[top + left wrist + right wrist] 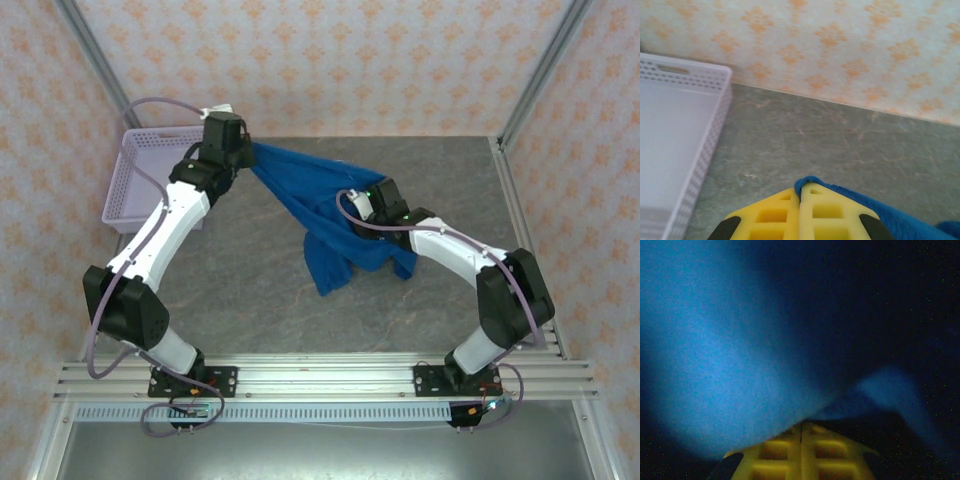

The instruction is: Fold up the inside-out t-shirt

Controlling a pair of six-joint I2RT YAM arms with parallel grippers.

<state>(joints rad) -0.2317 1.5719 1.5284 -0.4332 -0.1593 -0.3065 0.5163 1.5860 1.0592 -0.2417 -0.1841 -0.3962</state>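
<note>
While arms bend inward — left tool and right tool pinch the t-shirt.

I count two arms, my left arm and my right arm, each bolted to its own base at the near edge of the counter. Each arm ends in one tool, so there are two: my left tool and my right tool. Each tool has two yellow fingers, one pair on the left wrist and one pair on the right, four in all. Two cables loop along the arms, one apiece. There is one counter. On it I count one blue t-shirt and one lavender basket at the far left corner.
</note>
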